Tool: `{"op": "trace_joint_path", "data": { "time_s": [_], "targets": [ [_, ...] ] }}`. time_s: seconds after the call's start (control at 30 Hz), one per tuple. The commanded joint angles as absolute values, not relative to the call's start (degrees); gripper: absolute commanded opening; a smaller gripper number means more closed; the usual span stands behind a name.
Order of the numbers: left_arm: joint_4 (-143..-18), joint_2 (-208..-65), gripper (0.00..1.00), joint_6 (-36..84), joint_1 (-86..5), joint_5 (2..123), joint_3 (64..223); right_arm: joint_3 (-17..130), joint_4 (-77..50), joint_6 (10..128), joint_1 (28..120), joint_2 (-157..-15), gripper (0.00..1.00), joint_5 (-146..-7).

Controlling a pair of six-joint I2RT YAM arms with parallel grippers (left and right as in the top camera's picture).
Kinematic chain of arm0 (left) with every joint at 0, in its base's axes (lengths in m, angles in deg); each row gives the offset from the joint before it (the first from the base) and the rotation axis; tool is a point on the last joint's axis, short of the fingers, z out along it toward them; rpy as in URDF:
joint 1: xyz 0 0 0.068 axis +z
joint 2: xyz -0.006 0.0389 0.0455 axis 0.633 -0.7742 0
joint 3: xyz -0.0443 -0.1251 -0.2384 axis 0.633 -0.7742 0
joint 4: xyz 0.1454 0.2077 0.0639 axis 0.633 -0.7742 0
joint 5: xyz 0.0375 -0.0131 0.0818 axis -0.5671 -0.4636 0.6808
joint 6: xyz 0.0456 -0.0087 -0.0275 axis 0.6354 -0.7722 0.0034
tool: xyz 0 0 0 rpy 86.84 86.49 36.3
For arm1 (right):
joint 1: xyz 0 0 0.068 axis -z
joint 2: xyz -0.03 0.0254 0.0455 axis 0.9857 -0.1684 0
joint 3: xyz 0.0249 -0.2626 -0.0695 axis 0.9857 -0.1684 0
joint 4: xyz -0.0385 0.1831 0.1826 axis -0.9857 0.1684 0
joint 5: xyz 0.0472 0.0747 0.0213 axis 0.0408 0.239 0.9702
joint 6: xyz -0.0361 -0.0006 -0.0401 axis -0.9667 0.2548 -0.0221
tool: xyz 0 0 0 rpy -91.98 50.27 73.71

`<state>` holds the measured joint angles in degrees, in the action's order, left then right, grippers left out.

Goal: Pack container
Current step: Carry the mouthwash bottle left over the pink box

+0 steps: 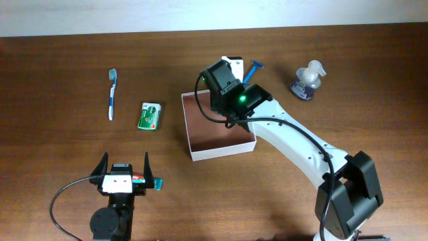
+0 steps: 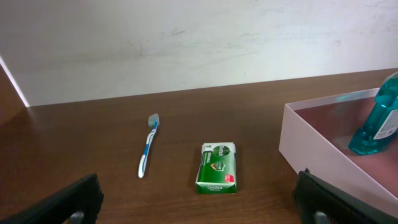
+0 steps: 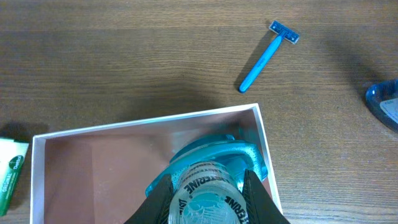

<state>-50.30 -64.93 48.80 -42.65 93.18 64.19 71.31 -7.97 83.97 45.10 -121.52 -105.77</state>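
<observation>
Roughly mid-table sits the container (image 1: 195, 137): a square, shallow, open-topped box with thin white walls and a reddish-brown inner floor, much larger than any of the toiletries around it. In the left wrist view its near wall looks pale and slightly pinkish, and the floor has a dull sheen.

The right gripper (image 3: 208, 200) hangs over the box's far right corner, its two fingers (image 3: 158, 200) clamped on the top of a teal bottle (image 3: 214, 152) with a clear, ridged cap. The bottle's body is inside the walls, close to that corner and leaning a little. Whether its base touches the floor cannot be told.

The left gripper (image 1: 126, 161) hovers near the table's front edge, well apart from the box, with its fingers spread wide and nothing between them.

A green packet (image 1: 150, 115) lies flat just to the left of the box, and a blue-and-white toothbrush (image 1: 112, 94) lies farther left. A blue razor (image 3: 266, 55) lies on the wood beyond the box's far right corner. A clear pump bottle (image 1: 306, 80) with dark liquid stands to the right of it.
</observation>
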Motion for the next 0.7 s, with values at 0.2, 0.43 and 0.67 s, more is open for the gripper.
{"op": "trace_joint_path", "data": {
  "time_s": [0.2, 0.43, 0.67],
  "targets": [
    [-50.71, -64.96, 0.99, 49.92, -42.86, 93.66, 64.17, 73.08, -8.89, 84.87, 46.59, -122.53, 0.1, -105.77],
    [-50.73, -64.96, 0.99, 49.92, -42.86, 93.66, 64.17, 73.08, -9.37, 84.89, 46.59, -122.64, 0.09, -104.7],
    [-50.71, -64.96, 0.99, 49.94, -42.86, 93.66, 64.17, 73.06, -9.61, 84.89, 46.59, -122.68, 0.1, -104.68]
  ]
}}
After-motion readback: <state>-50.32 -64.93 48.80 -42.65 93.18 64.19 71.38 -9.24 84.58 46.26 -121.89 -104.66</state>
